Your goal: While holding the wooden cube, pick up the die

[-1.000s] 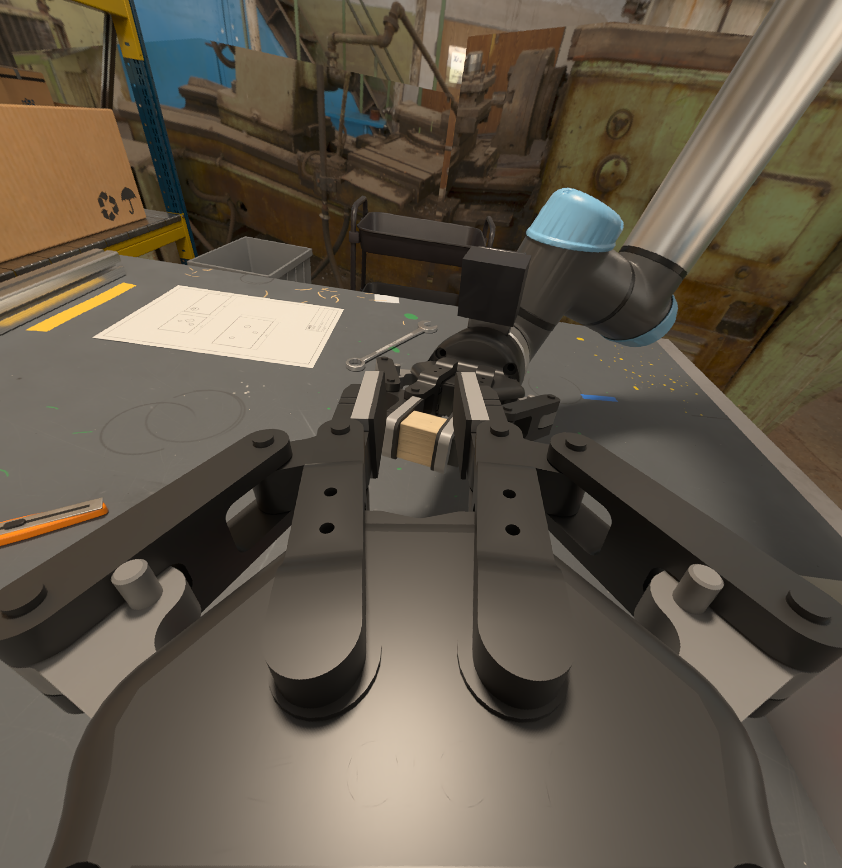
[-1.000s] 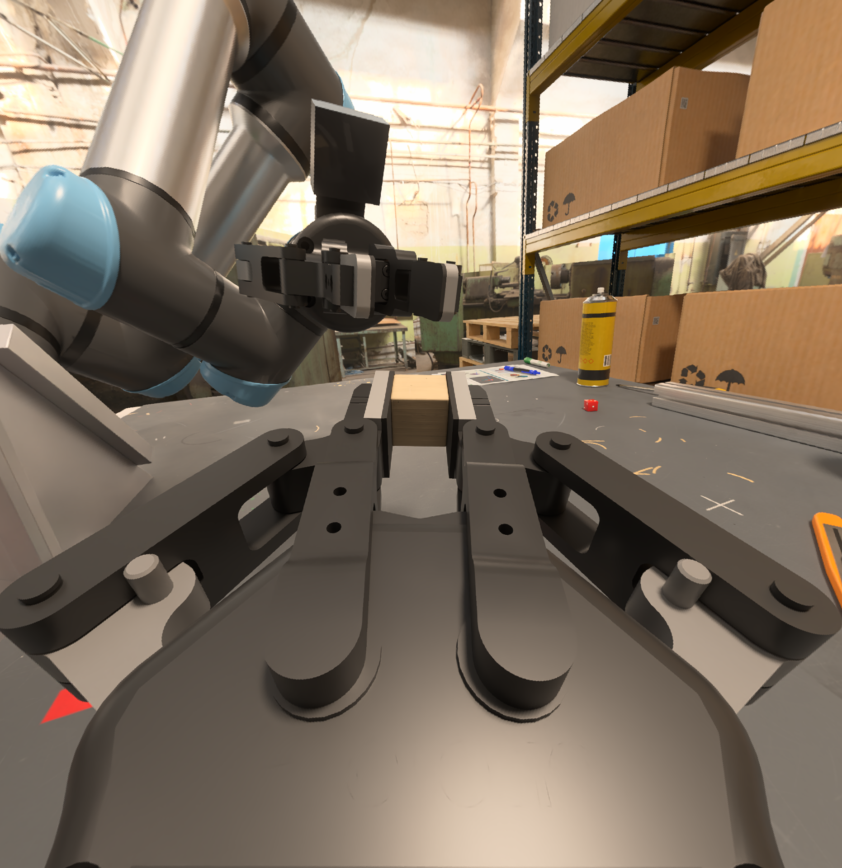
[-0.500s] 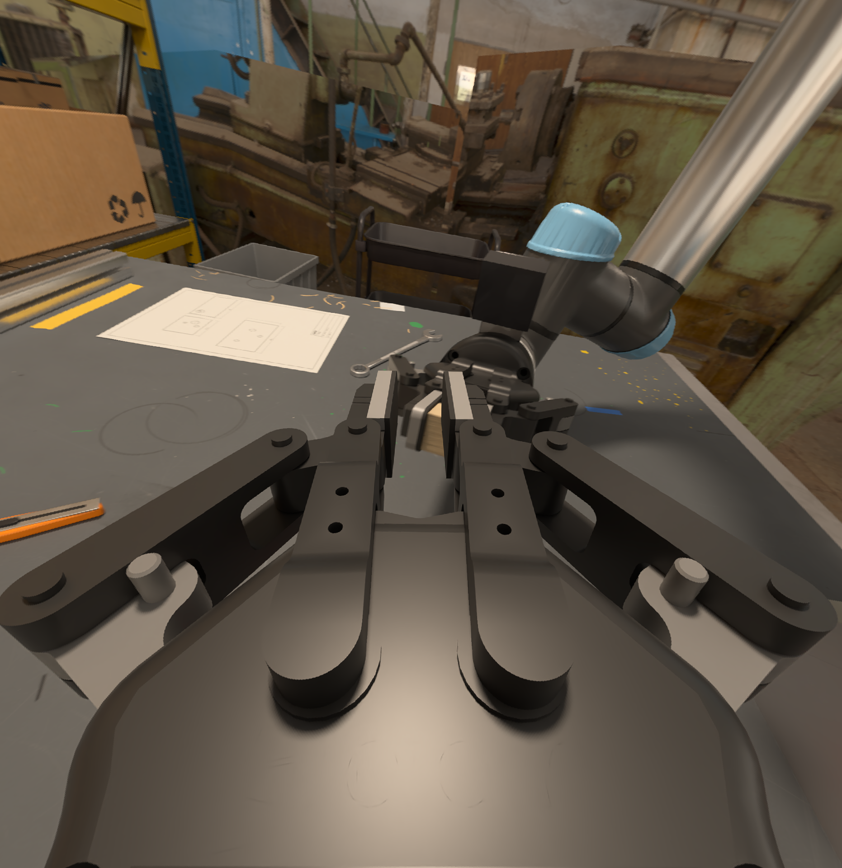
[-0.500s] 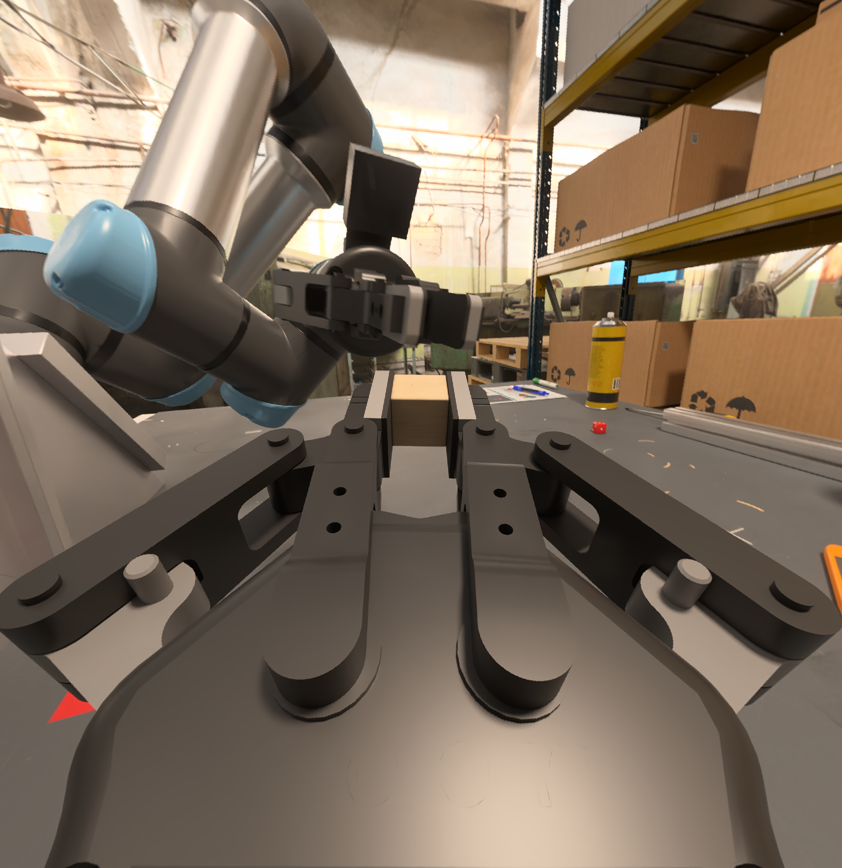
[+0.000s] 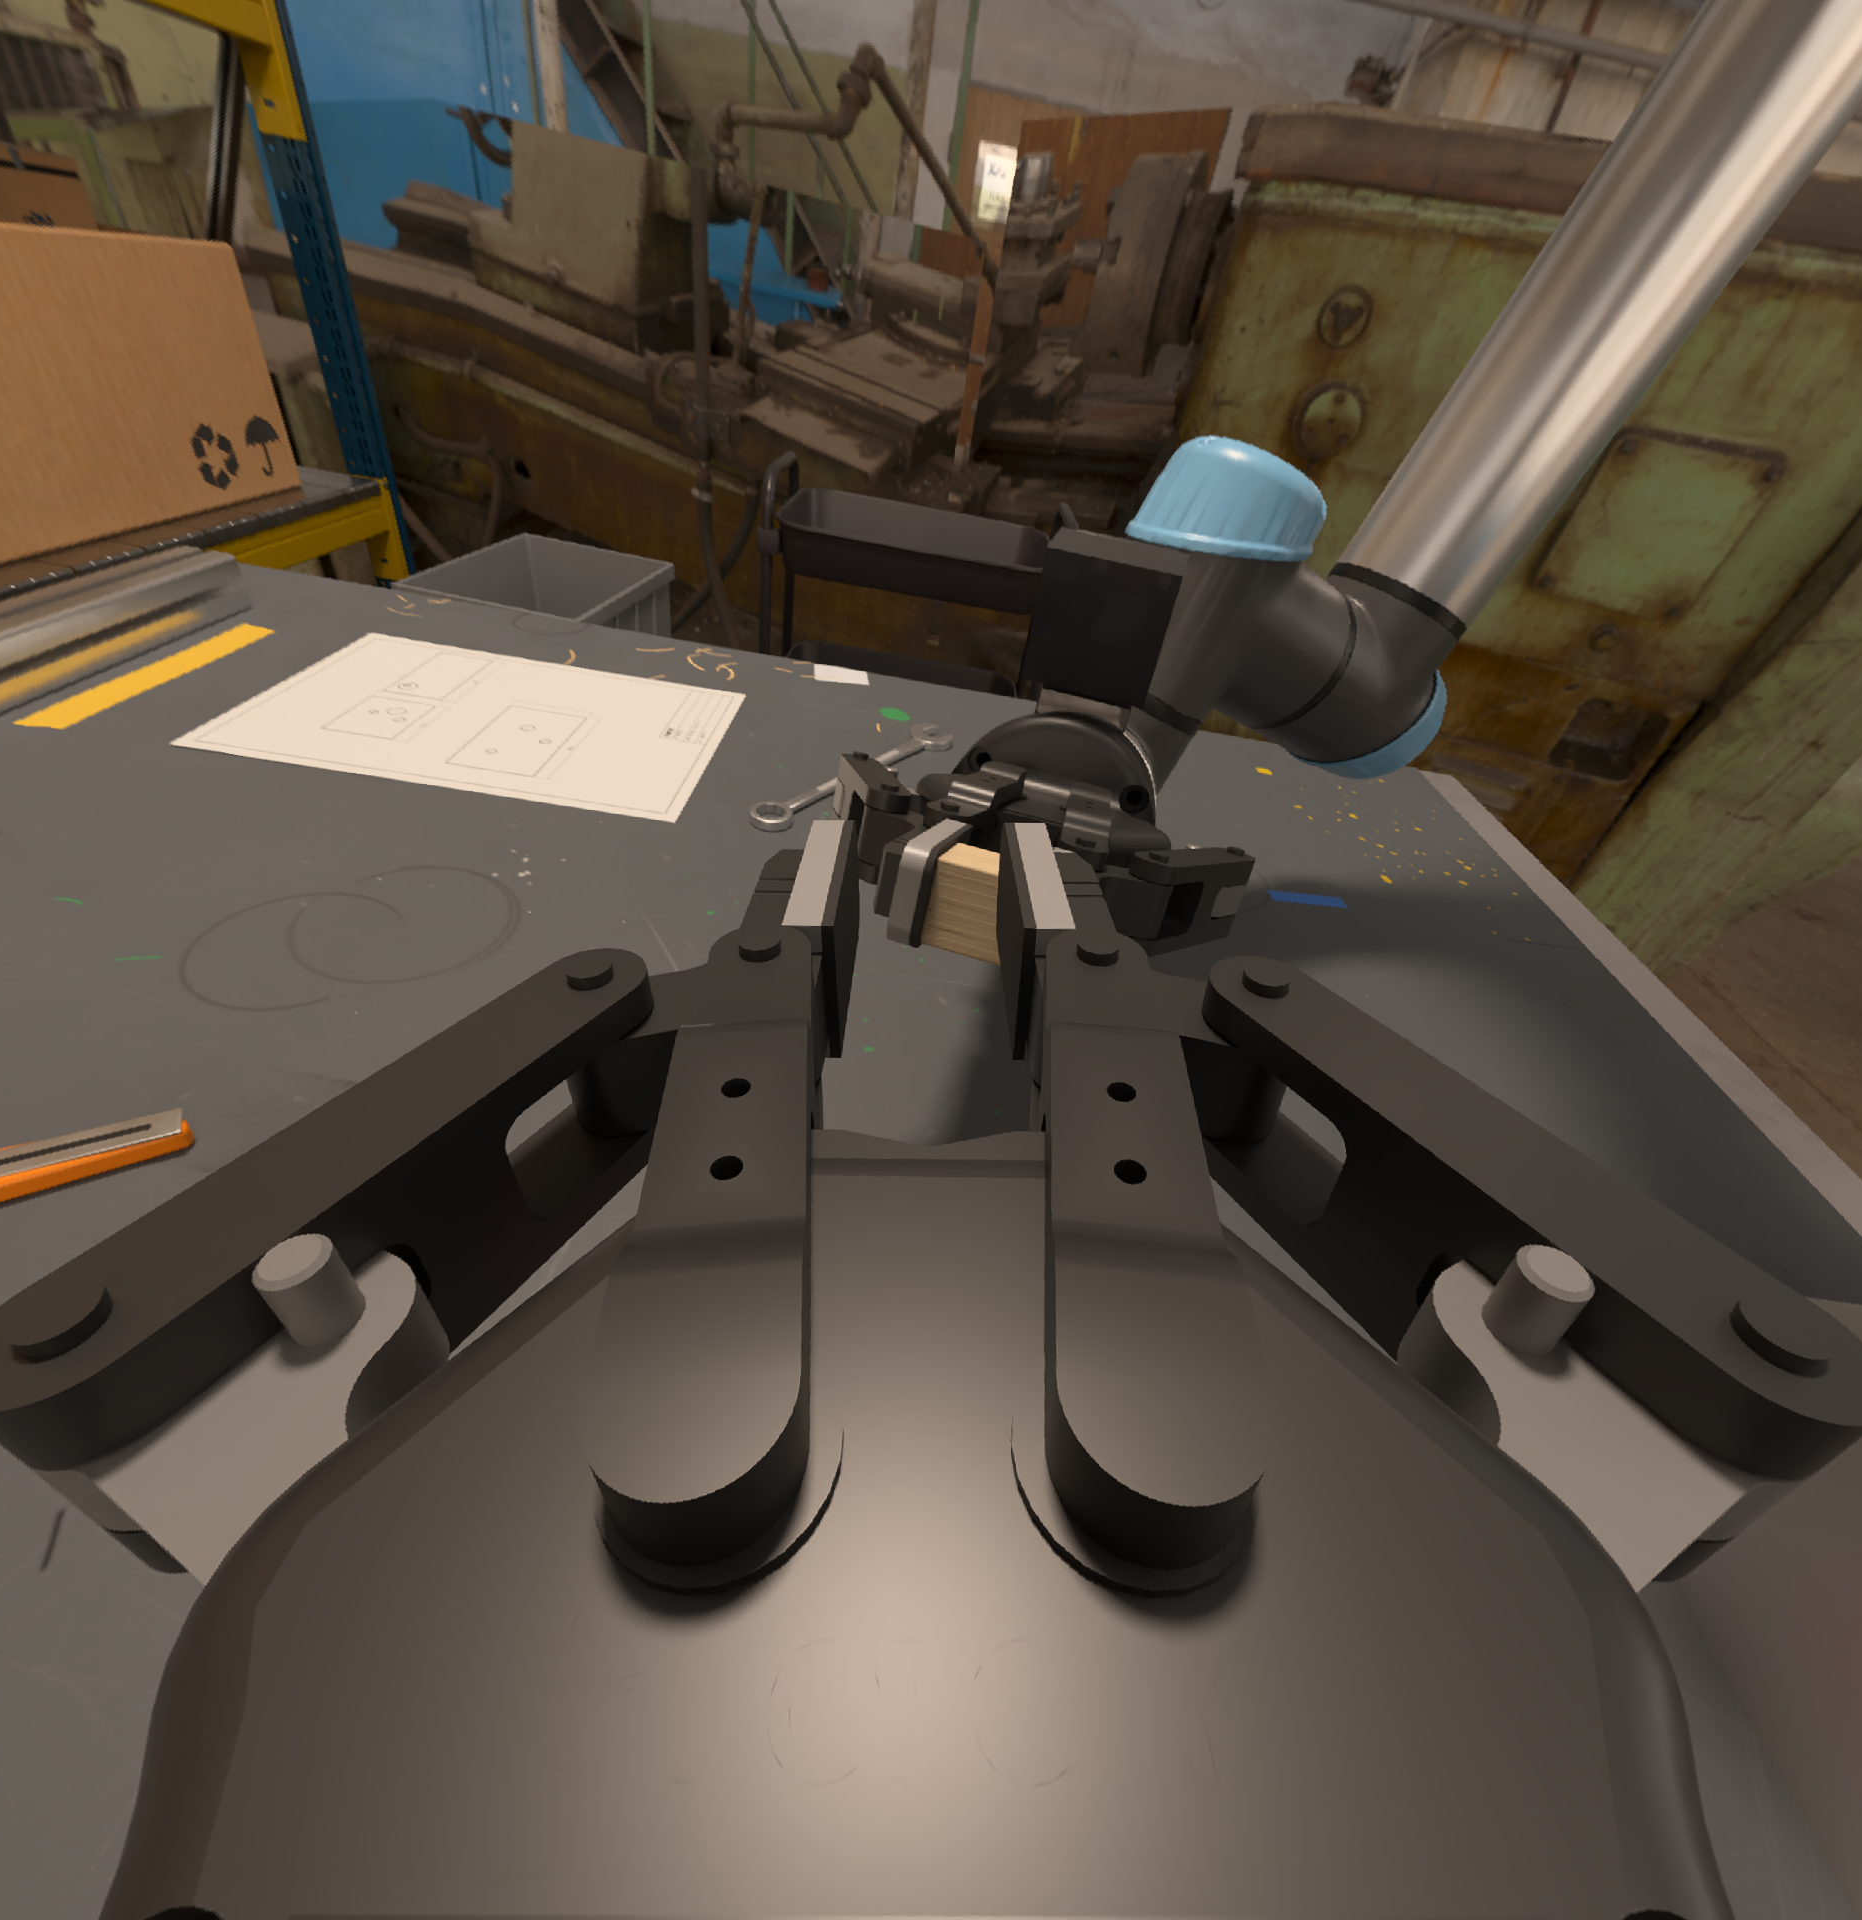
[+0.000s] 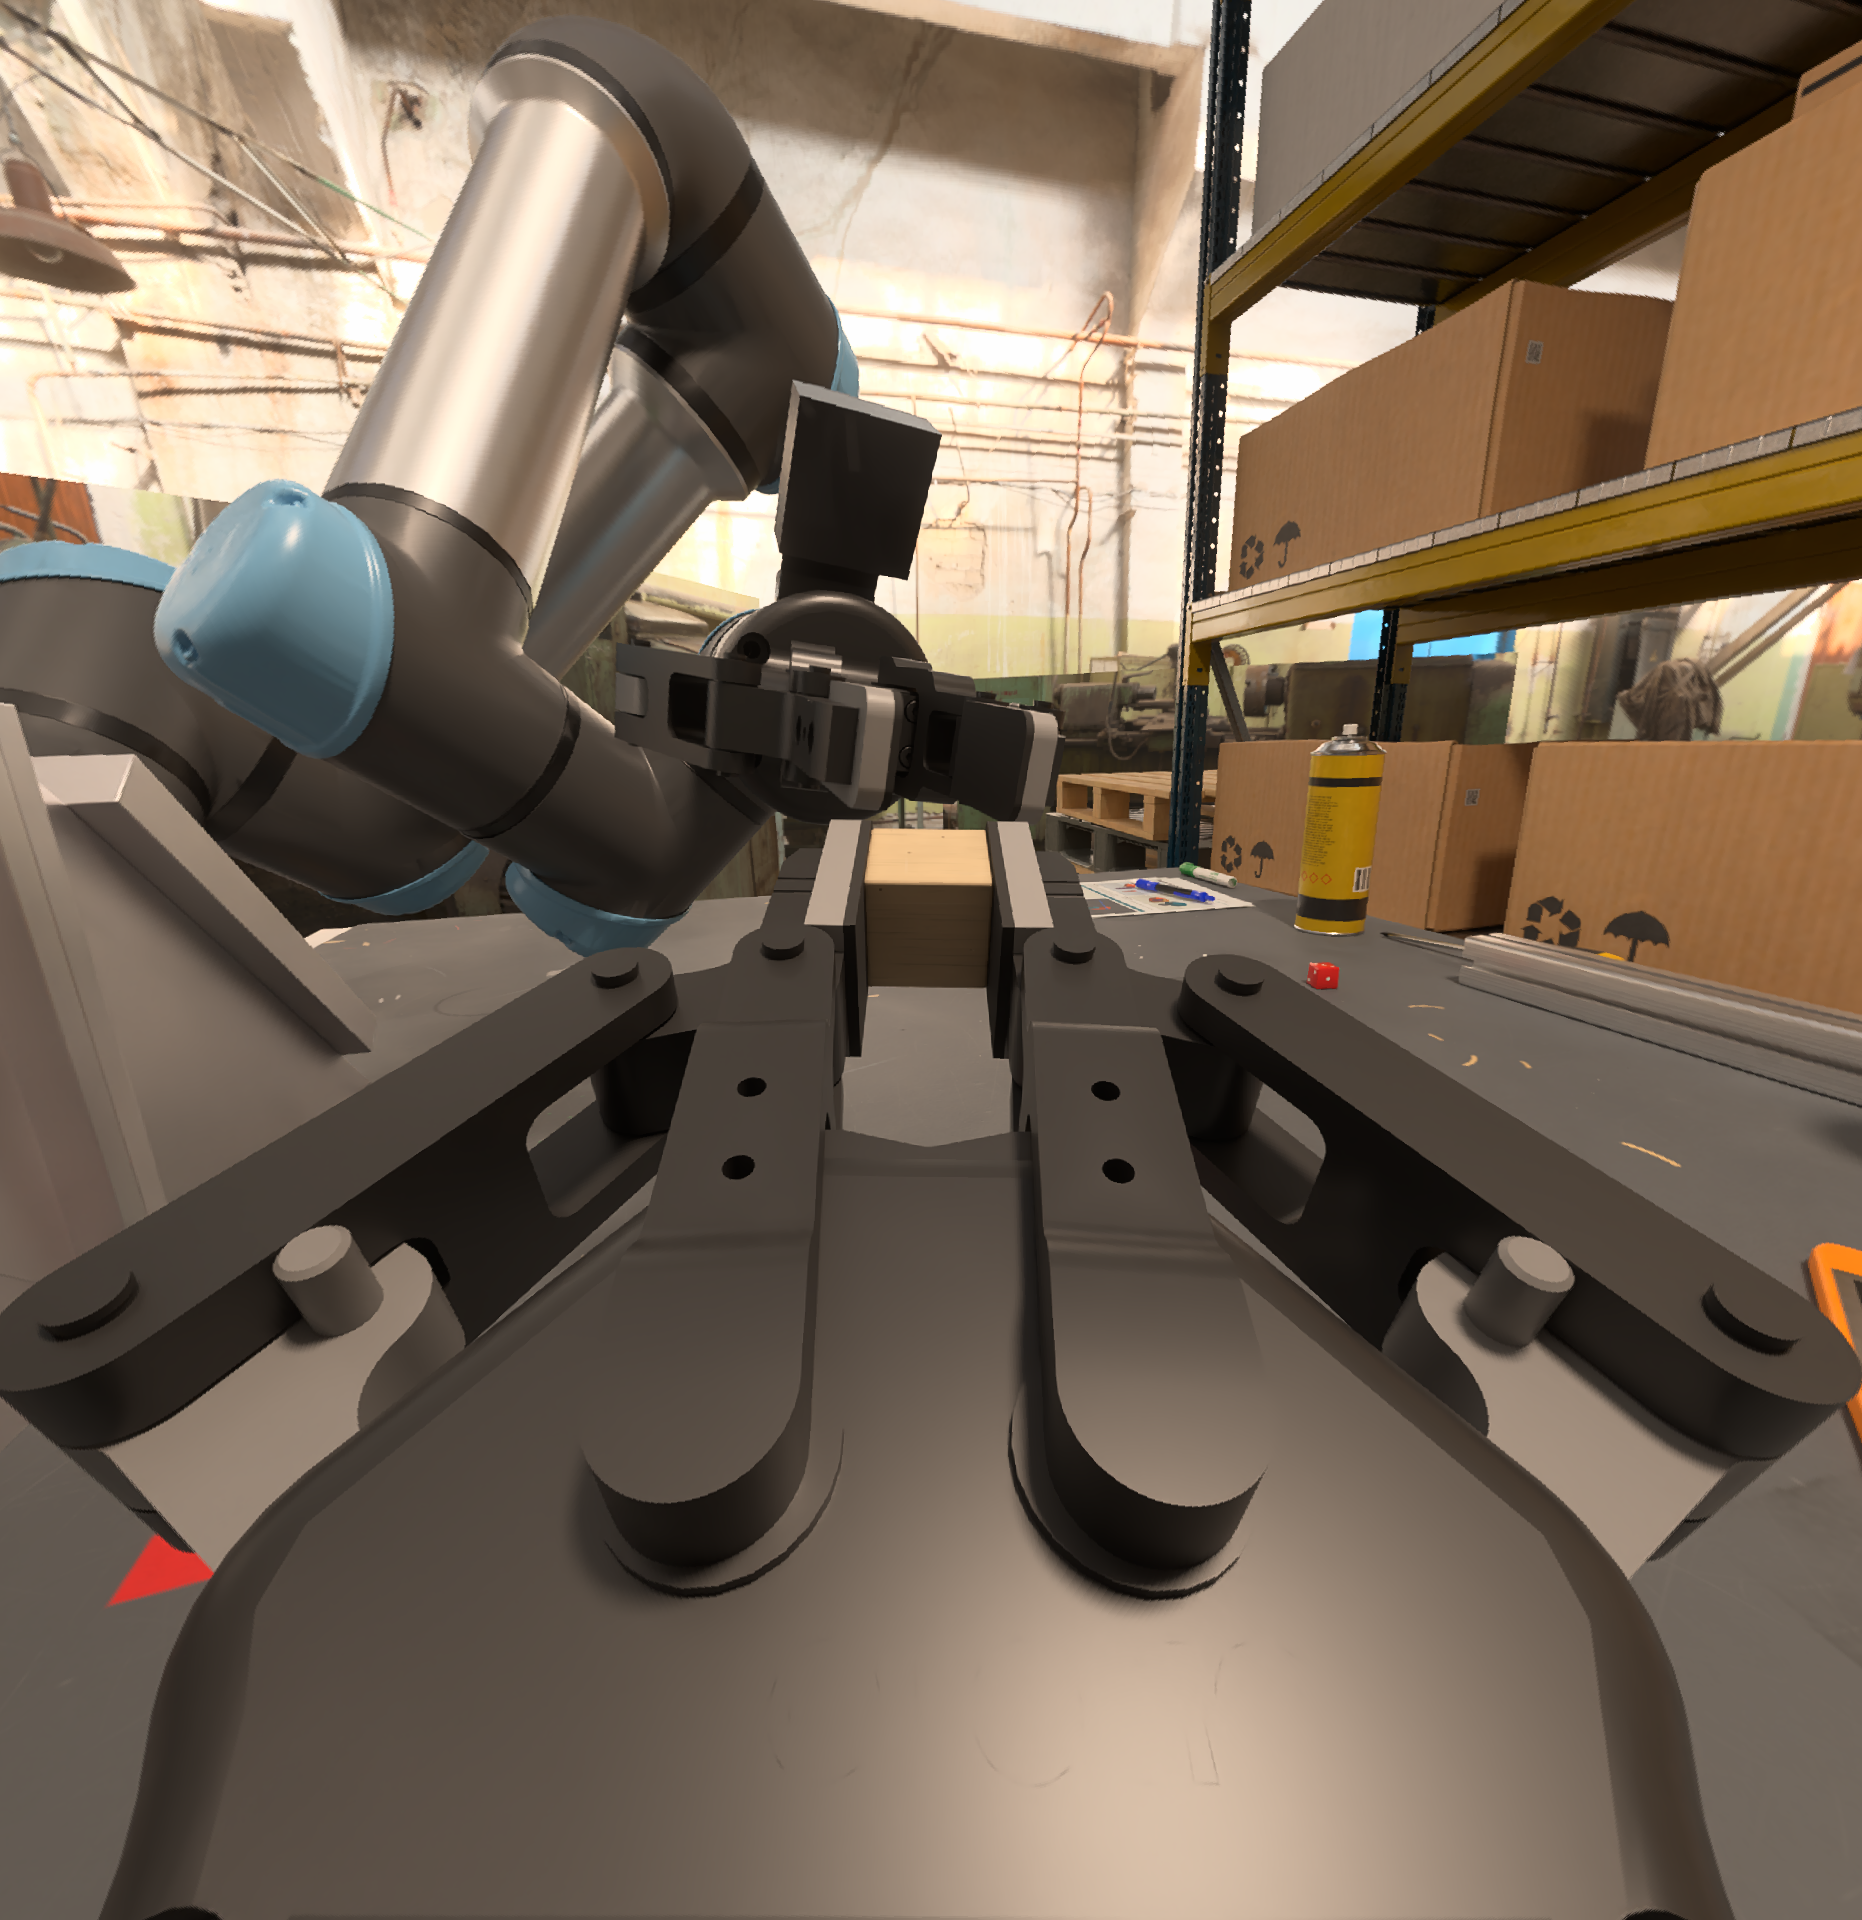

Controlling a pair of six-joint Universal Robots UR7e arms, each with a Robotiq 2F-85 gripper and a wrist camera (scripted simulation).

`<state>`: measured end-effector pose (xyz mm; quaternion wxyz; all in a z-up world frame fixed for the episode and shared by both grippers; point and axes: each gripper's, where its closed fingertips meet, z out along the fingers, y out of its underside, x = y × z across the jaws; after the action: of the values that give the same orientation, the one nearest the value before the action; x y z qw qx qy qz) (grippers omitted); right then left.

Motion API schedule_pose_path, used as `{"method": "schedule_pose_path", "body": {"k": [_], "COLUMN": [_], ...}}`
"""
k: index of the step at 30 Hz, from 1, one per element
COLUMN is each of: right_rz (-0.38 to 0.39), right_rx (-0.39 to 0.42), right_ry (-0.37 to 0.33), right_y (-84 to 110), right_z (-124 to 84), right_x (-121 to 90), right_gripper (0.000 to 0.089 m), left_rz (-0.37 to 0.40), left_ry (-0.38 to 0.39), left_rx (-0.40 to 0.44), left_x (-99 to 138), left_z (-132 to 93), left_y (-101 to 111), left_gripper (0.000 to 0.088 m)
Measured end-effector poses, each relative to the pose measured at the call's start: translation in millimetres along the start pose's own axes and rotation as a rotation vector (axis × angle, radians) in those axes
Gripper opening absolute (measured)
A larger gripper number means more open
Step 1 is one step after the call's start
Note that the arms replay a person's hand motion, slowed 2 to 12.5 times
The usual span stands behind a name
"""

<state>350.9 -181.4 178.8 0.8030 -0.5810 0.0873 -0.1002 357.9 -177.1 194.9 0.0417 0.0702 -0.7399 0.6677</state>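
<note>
Right gripper (image 6: pixel 927 904) is clamped on the wooden cube (image 6: pixel 925 906). Left gripper (image 5: pixel 927 904) holds nothing, jaws partly apart. Red die (image 6: pixel 1322 975) sits on the table (image 6: pixel 1529 1122), ahead-right of the cube, near the yellow spray can (image 6: pixel 1340 831); the left gripper needs to go there.
</note>
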Motion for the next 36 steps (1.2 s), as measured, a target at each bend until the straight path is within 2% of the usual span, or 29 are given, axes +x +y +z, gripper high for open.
{"method": "schedule_pose_path", "body": {"k": [7,22,36], "right_rz": [0.005,-0.011,0.009], "right_rx": [-0.013,0.009,0.000], "right_ry": [0.001,0.044,0.065], "right_y": [4.1,-5.4,-1.9], "right_z": [0,-7,-9], "right_x": [2,14,21], "right_gripper": [0.0190,0.0190,0.0190], "left_rz": [-0.003,-0.034,-0.059], "left_ry": [-0.014,-0.143,-0.275], "left_rx": [-0.053,-0.023,0.024], "left_x": [-6,-41,-69], "left_z": [3,-22,-46], "left_y": [12,11,4], "left_gripper": [0.0251,0.0225,0.0226]}}
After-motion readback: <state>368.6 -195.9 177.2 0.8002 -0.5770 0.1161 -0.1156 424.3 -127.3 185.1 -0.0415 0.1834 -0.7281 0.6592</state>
